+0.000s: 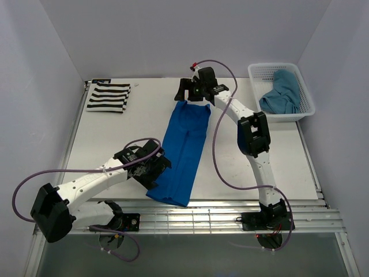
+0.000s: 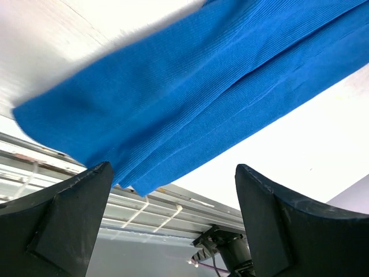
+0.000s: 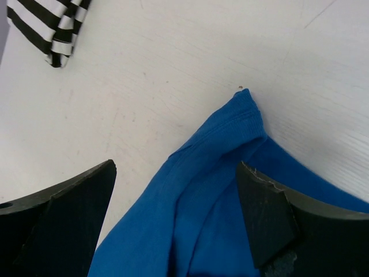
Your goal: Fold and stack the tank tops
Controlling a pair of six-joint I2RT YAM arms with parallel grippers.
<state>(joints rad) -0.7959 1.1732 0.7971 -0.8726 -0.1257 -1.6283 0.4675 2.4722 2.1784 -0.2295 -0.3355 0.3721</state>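
The royal blue tank top (image 1: 183, 150) lies folded into a long strip down the middle of the table. Its far end shows in the right wrist view as a blue strap corner (image 3: 242, 112). Its near hem (image 2: 173, 104) reaches the table's front rail. My right gripper (image 1: 193, 99) hovers open over the far end, with blue cloth under the gap (image 3: 176, 166) and the fingers apart from it. My left gripper (image 1: 157, 172) stands open beside the near left hem, nothing between its fingers (image 2: 173, 169). The striped tank top (image 1: 108, 96) lies folded at the far left. The teal tank top (image 1: 281, 93) sits crumpled in the basket.
A white mesh basket (image 1: 305, 92) stands at the far right corner. Metal rails (image 1: 230, 214) run along the table's front edge, next to the arm bases. Grey walls close in the back and both sides.
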